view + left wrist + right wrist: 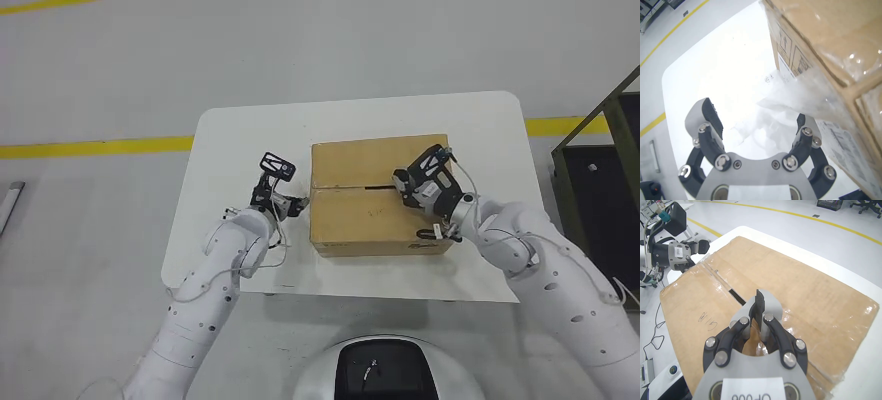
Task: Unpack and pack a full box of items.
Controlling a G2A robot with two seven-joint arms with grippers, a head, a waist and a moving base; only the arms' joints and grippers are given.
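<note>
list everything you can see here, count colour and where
cardboard box: one, brown, middle of the table, flaps shut and taped, a slit open in the seam
clear tape: one loose strip, see-through, hanging off the box's side near the left pincer
table: one, white, under the box
floor lines: two, yellow, one behind the table, one farther off
metal frame: one, dark, on the floor past the table's right end
left pincer: one, grey and black, open, beside the box's left side
right pincer: one, grey and black, shut, over the box top by the slit
</note>
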